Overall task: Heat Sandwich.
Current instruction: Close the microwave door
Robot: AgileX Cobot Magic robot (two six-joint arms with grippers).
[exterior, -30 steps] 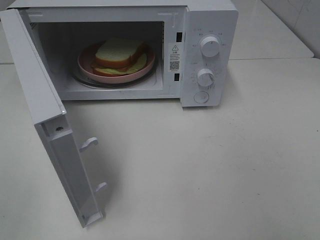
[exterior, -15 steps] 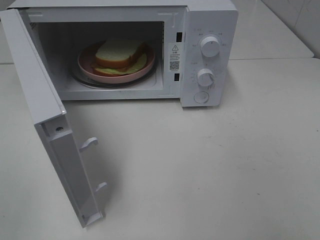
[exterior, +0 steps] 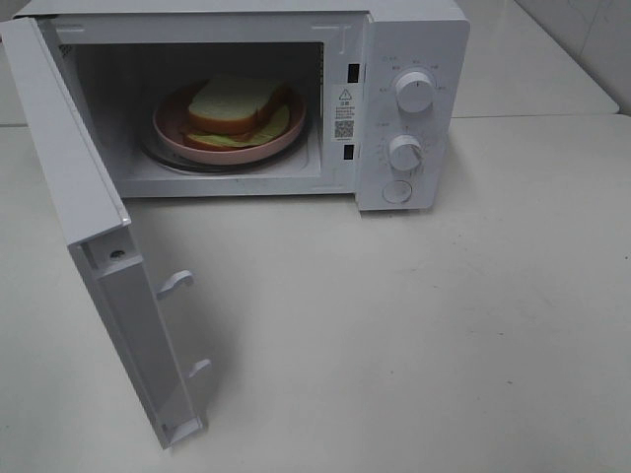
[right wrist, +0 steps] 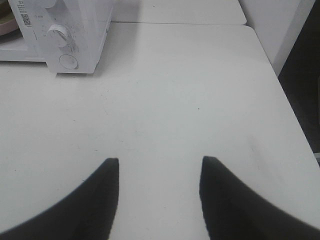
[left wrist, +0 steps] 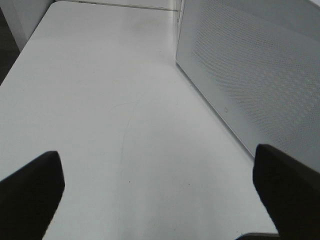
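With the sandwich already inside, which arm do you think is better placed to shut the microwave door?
Left, probably. Its open, empty fingers sit beside the outer face of the door; the right fingers face the control panel, away from it.

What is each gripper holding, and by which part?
Nothing is held. The left gripper and right gripper are open above the table; the sandwich lies on its pink plate in the microwave.

Exterior high: steep downward onto microwave (exterior: 409,99) front. Left wrist: low, near its door (left wrist: 250,75). Right wrist: low, shares dial panel (right wrist: 80,45).
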